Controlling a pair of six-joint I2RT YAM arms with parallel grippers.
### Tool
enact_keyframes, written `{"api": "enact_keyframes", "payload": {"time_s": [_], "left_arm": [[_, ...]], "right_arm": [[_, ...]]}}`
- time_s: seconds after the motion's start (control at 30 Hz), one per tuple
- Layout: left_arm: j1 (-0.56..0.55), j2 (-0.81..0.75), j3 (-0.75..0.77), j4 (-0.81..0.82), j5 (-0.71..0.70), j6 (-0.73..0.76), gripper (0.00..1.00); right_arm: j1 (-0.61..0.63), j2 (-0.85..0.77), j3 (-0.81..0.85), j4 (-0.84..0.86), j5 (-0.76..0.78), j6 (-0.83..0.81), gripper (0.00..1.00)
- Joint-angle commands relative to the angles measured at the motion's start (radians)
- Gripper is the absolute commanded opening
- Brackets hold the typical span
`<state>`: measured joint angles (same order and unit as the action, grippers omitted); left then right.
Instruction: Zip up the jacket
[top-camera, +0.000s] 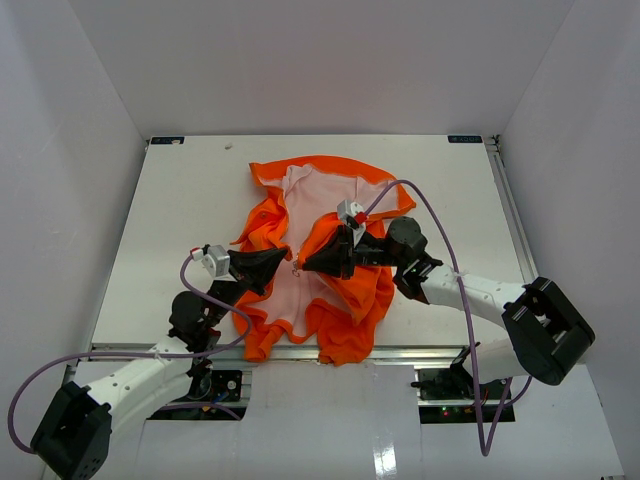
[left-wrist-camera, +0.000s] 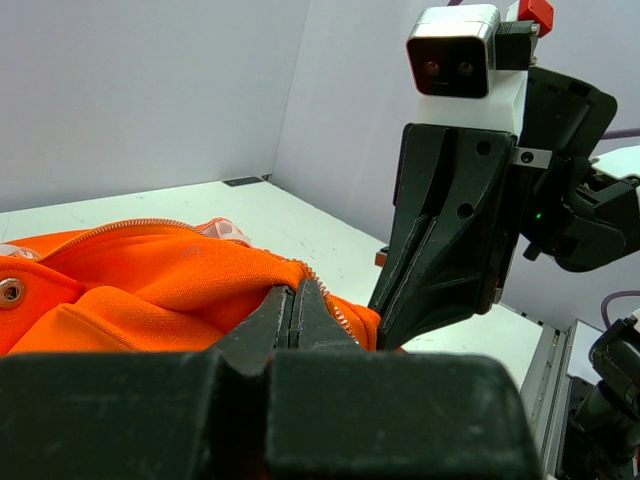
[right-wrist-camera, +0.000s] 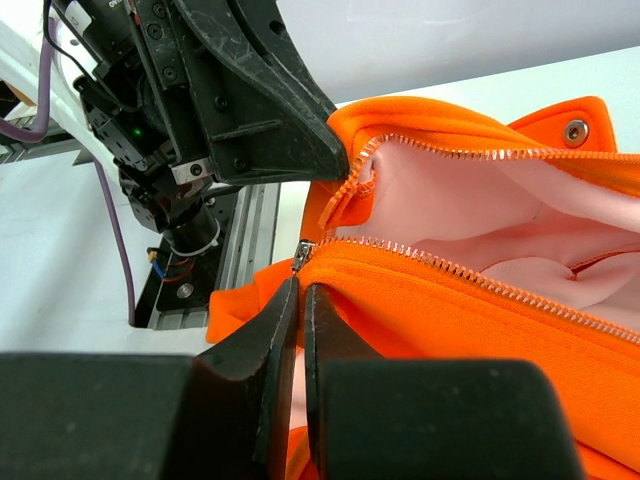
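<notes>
Setting: white table (top-camera: 150, 250) boxed in by white walls (top-camera: 300, 60); arm bases at 6 o'clock edge.
Task item: small bright-orange soft fabric jacket w/ pale pink lining (top-camera: 345, 325), mid-table, front open, lining up, collar twd 12 o'clock, hem twd 6.
Left gripper (left-wrist-camera: 297, 300): comes in from 8 o'clock; fingers pressed together, pinching jacket's 9 o'clock front edge, zip tape bunched at tips.
Right gripper (right-wrist-camera: 300, 295): comes in from 4 o'clock; fingers pressed together on orange fabric just under small metal zip end (right-wrist-camera: 300, 255) of opposite edge.
Gap: the two tips near each other, not touching; pink lining betw.
Zip: two rows of silver zip teeth (right-wrist-camera: 470, 150), apart, not joined.
Other: round metal snap (right-wrist-camera: 575, 130) on orange flap; purple cable (top-camera: 441, 232) arcs above jacket's 2 o'clock corner.
In the way: each gripper's black body fills much of the other's wrist view.
</notes>
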<state>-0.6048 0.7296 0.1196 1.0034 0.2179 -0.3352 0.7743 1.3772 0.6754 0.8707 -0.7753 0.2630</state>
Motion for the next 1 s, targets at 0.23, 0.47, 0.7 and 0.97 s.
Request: {"api": "enact_keyframes", "payload": {"time_s": [0.23,0.47,0.7,0.97], "left_arm": [[-0.003,-0.022,-0.004,0.045,0.013,-0.008,0.00],[-0.003,-0.013,-0.015,0.069,0.023,-0.011,0.00],[-0.003,-0.010,-0.015,0.078,0.014,-0.011,0.00],[-0.003,0.001,-0.003,0.080,0.017,-0.019,0.00]], "right_arm": [[0.010,-0.032,0.039,0.096,0.018,0.006,0.08],[0.010,-0.021,0.048,0.117,0.025,0.031,0.08],[0.010,-0.022,0.054,0.123,0.021,0.042,0.08],[0.011,-0.026,0.047,0.120,0.031,0.041,0.08]]}}
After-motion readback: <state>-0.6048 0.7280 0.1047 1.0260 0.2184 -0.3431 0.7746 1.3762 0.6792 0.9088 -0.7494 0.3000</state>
